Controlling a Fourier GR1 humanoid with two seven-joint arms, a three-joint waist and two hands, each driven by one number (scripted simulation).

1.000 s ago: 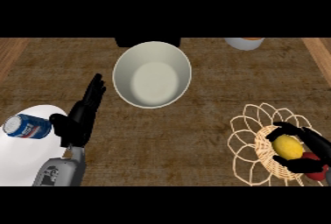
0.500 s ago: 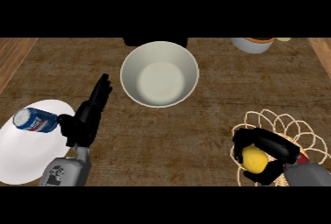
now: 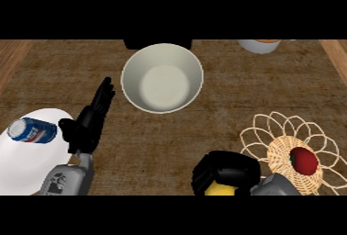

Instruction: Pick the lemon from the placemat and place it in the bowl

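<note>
Brown woven tabletop (image 3: pixel 203 133) filling the head view, with wooden strips along the left and right edges.

Far centre: white bowl (image 3: pixel 163 78), upright, nothing inside. Behind it, a dark block at the far edge; off to the far right, a pale cup-like vessel (image 3: pixel 260 45) with an orange top, cut by the edge.

Left side: white plate (image 3: pixel 27 160) carrying a blue can (image 3: pixel 33 131) lying on its side. Just right of the plate, left hand (image 3: pixel 86 126) resting with fingers straight and pressed together, pointing far toward the bowl, touching nothing.

Near right: wicker placemat (image 3: pixel 298 151) with looped edging, a red round object (image 3: pixel 305 160) sitting on its woven centre.

Near centre, just left of the placemat: right hand (image 3: pixel 227 172), fingers curled round the lemon (image 3: pixel 220 189), only a patch of yellow peeking out below the black fingers at the near edge. Lemon off the placemat, well apart from the bowl.
</note>
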